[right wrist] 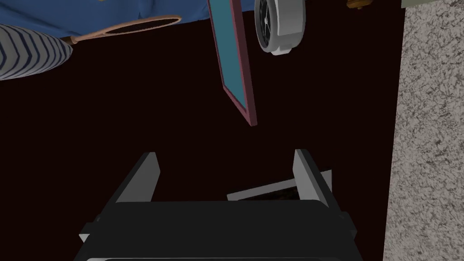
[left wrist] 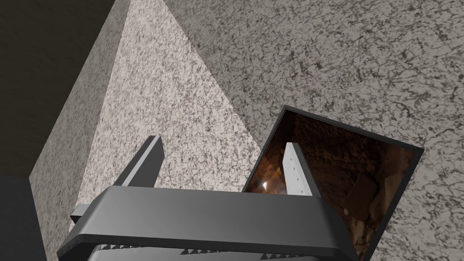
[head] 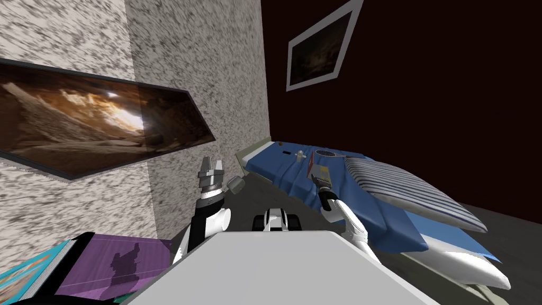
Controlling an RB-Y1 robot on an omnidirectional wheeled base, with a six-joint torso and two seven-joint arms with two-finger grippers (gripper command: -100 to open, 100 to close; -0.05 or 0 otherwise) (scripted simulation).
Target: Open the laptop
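Toppling is the danger: a stray finger could fell the thin teal, maroon-rimmed slab (right wrist: 231, 59), probably the laptop, standing on edge on the far blue-sheeted bed (head: 280, 169). The right gripper (right wrist: 225, 156) gapes empty near it; the left gripper (left wrist: 222, 142) likewise, at left.

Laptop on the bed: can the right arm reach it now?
Likely yes. The right claw is open and points at the laptop, with nothing between them; the racket and pillow lie aside.

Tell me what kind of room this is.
Likely a bedroom: a blue-sheeted bed, a white pillow with navy stripes on it, and a grey-framed dark picture hanging beyond it.
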